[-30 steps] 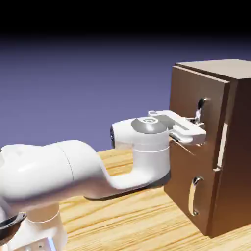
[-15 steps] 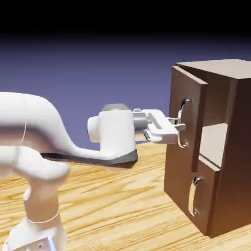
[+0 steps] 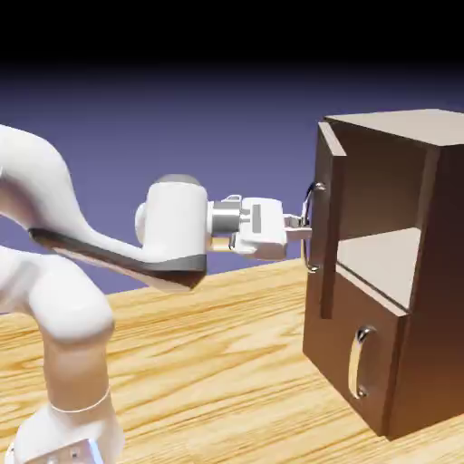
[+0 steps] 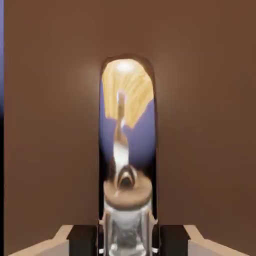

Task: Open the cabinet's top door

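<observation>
Because pulling needs purchase, the two-finger gripper (image 3: 304, 233) is clamped on the curved silver handle (image 4: 140, 142) | top door (image 3: 332, 217) swung wide, jutting from the cabinet's (image 3: 442, 281) upper front!

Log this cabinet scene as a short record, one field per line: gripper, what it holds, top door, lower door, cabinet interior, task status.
gripper: fingers closed on the top door's handle
held: top handle, curved and shiny, one finger on each side
top door: panel swung well out from the cabinet
lower door: panel shut, its handle untouched
cabinet interior: upper compartment visible, pale floor, nothing seen on the part in view
task status: top door open
</observation>
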You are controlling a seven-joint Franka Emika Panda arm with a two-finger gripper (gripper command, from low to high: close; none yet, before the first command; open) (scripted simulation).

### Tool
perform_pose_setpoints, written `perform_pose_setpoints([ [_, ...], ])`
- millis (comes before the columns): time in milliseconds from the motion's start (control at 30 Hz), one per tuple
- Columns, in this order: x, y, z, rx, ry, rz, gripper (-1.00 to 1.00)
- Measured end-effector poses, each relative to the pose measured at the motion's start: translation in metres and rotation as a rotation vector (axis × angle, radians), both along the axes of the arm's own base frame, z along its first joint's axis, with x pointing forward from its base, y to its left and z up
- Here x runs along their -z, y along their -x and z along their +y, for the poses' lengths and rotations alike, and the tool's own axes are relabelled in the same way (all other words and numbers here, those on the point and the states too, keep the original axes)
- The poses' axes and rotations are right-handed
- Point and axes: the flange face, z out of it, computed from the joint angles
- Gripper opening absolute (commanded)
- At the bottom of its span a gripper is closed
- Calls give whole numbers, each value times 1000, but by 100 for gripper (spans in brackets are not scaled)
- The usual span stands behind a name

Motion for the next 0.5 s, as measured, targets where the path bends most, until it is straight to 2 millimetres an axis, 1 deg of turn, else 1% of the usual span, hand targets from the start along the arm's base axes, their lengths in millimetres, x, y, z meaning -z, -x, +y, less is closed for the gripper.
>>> perform_pose_setpoints([
  [233,0,16,33,131,0,0,-100],
  [500,0,29,72,279,0,0,-100],
])
